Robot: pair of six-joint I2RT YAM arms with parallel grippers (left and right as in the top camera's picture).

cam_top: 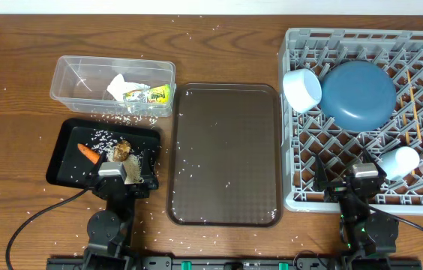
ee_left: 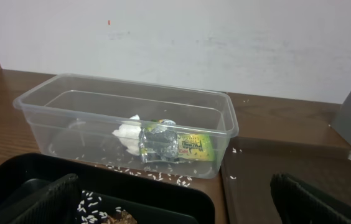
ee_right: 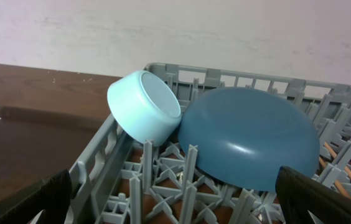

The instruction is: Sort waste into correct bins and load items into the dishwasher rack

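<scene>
Sort looks done bar stray rice grains (ee_left: pixel 163 177), so pull arms back w/o bumping anything: left gripper (cam_top: pixel 124 175), jaws wide apart & empty, hangs over black tray (cam_top: pixel 64 161) w/ carrot piece (cam_top: pixel 88 154) & food lump (cam_top: pixel 121 150); right gripper (cam_top: pixel 365 174) same, at dishwasher rack (cam_top: pixel 301 192) w/ blue bowl (cam_top: pixel 359 94) & white bowl (cam_top: pixel 301 88); tissue (cam_top: pixel 118 84) & wrapper (cam_top: pixel 151 95) in clear tub (cam_top: pixel 67 72).

A dark wooden table (cam_top: pixel 16 45) stands against a plain white wall (ee_left: pixel 225 37) under even light.
</scene>
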